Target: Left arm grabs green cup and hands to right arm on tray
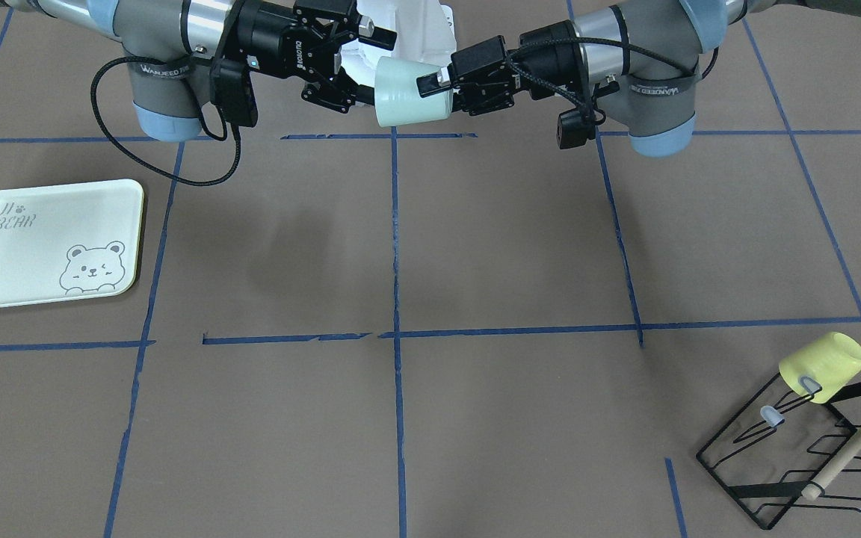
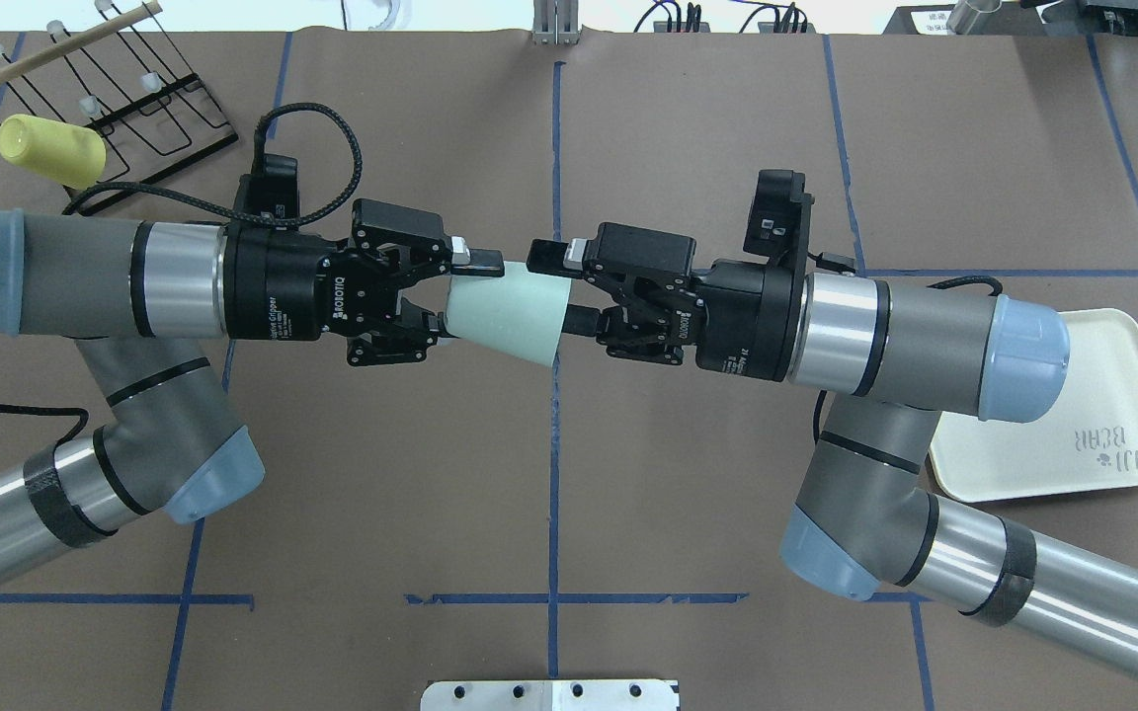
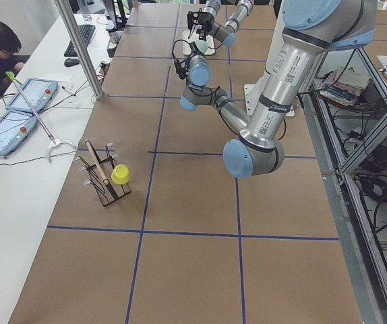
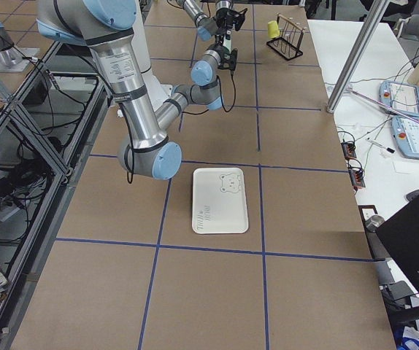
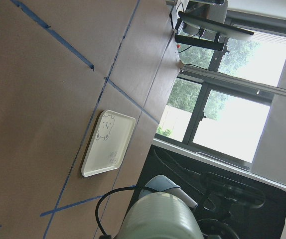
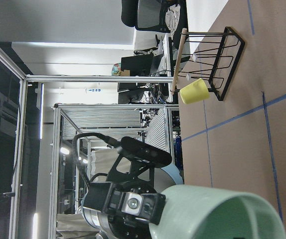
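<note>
Above the middle of the worktop (image 2: 688, 148), the green cup (image 2: 505, 318) is held on its side in the air, clamped at its narrow base by the left claw (image 2: 460, 296). The right claw (image 2: 554, 286) is spread wide at the cup's mouth, not clamped on it. The tray (image 2: 1112, 375) is seen lying well apart, at the robot's right.

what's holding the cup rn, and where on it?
Left gripper holds the green cup by its narrow base end, mid-air. Right gripper is open at the rim, not gripping yet.
</note>
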Controlling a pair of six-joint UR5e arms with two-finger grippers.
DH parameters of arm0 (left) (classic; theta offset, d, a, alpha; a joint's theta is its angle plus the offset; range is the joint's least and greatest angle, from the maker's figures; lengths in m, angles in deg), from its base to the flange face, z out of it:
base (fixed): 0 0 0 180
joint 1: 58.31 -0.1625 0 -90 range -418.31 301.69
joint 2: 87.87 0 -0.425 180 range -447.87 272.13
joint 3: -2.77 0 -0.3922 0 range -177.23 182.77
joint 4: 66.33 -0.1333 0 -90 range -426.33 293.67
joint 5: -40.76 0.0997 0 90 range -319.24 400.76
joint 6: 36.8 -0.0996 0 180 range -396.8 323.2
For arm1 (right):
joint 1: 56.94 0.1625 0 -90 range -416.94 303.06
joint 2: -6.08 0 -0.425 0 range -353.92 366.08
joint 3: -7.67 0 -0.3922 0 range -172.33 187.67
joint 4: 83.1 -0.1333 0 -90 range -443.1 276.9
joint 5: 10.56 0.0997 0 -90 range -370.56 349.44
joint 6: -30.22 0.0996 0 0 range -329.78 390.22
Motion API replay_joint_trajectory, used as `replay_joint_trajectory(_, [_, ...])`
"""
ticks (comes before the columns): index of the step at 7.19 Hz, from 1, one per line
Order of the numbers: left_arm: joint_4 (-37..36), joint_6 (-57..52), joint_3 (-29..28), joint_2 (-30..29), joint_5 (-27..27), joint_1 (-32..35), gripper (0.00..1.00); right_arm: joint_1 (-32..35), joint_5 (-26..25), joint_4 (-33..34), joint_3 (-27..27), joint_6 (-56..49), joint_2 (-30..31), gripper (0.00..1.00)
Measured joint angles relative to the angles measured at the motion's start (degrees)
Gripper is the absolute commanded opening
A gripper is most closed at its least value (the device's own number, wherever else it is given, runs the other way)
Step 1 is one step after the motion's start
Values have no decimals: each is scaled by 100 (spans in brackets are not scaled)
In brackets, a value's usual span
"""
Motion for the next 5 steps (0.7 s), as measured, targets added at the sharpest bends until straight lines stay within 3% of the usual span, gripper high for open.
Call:
replay_joint_trajectory(2, [0, 5, 0, -1, 2, 0, 16, -7, 2, 0, 6, 7, -4, 34])
replay_joint_trajectory(3, [2, 6, 0, -1, 2, -1, 16, -10, 6, 0, 5, 8, -13, 29])
replay_joint_trajectory(5, [9, 7, 0, 2, 3, 0, 16, -13, 9, 1, 4, 9, -30, 28])
